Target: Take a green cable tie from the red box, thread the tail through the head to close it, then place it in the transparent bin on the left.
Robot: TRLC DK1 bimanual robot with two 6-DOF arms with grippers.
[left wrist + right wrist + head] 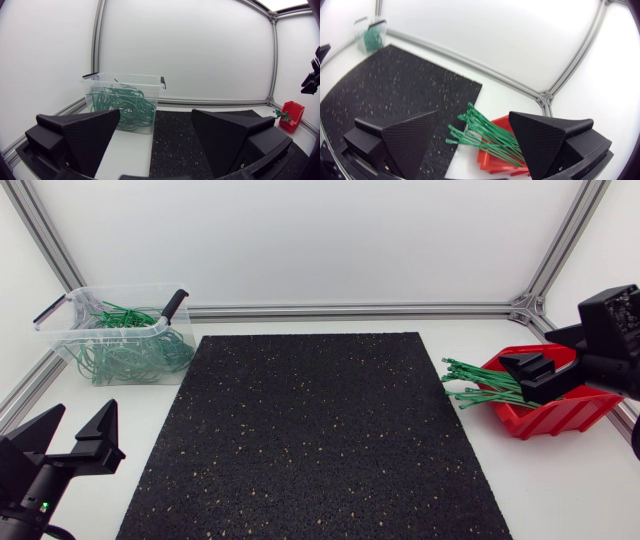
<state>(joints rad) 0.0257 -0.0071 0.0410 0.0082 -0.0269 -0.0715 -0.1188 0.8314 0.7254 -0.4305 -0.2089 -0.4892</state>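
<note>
2 grippers are hanging with fingers spread apart, gripping nothing. The right gripper (525,372) is hovering above the red box (560,415), whose green cable ties (480,385) are jutting toward the black mat (310,440) edge. The left gripper (84,408) is hovering at the table's front-left, with the transparent bin (70,330) ahead.

Camera set-up: 3 views, 1 fixed overhead, 2 wrist-mounted.
Head cam: high above table (560,490), looks down at an angle, wide. It takes in most of the black mat (310,435), w/ transparent bin (70,330) at far left and red box (560,415) at right. L wrist cam: low, just behind left gripper (155,112), faces across table twd bin, which is near; red box well off. R wrist cam: raised, behind right gripper (474,114), tilted down, red box close ahead, bin far. All 3 share mat, bin, box.
</note>
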